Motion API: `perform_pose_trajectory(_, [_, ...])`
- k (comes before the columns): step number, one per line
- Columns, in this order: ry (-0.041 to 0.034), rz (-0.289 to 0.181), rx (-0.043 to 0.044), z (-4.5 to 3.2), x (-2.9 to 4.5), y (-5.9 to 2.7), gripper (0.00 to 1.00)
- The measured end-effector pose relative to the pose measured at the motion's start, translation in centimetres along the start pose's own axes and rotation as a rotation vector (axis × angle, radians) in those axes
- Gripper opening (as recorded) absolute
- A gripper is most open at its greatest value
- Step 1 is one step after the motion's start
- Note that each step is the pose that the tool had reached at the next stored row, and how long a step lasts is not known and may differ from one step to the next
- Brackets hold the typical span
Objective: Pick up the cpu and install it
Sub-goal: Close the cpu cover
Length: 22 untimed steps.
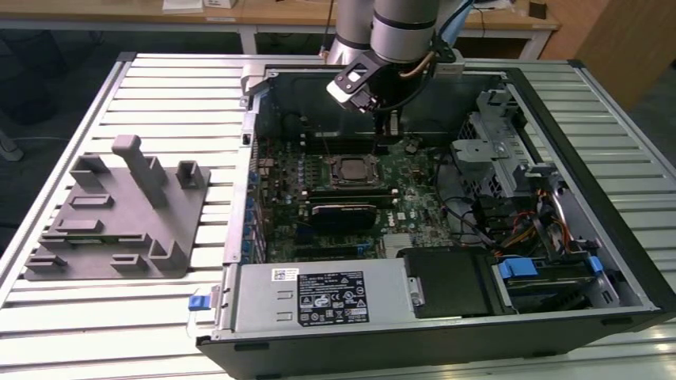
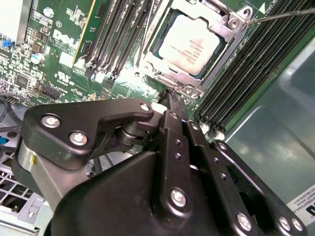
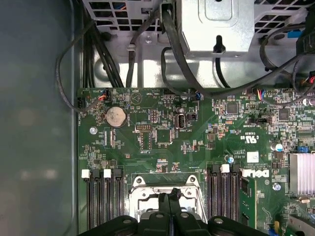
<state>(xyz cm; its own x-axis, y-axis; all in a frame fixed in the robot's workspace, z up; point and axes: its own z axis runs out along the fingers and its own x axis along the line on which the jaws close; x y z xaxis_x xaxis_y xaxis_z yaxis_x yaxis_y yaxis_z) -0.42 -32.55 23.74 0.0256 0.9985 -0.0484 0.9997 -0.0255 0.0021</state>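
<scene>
The cpu [image 2: 189,42], a silver square chip, lies flat in the motherboard socket, framed by the metal socket frame [image 2: 231,29]. It also shows in the exterior view as a small square cpu [image 1: 347,169] in the middle of the board. My gripper [image 2: 173,97] hangs just above the socket's edge, shut, with nothing between its black fingers. In the first wrist view the gripper [image 3: 170,194] points down at the socket frame [image 3: 142,183]. In the exterior view the gripper [image 1: 387,120] sits inside the open computer case, a little behind the socket.
The thin socket lever [image 2: 278,16] sticks out beside the frame. Black memory slots [image 2: 246,69] flank the socket on both sides. A grey fixture [image 1: 116,214] stands on the slatted table on the exterior view's left. Cables [image 3: 187,64] and a drive cage [image 1: 496,150] crowd the case.
</scene>
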Motion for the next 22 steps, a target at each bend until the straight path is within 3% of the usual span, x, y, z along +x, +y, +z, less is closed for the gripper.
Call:
perform_pose_trajectory(4, [0.0000,0.000,0.0000,0.02,-0.01,-0.43,0.11])
perform_pose_trajectory(10, [0.0000,0.000,0.0001,0.08,-0.05,-1.87,0.11])
perform_pose_trajectory(22, [0.0001,0.000,0.0000,0.61,-0.79,-2.75,0.11])
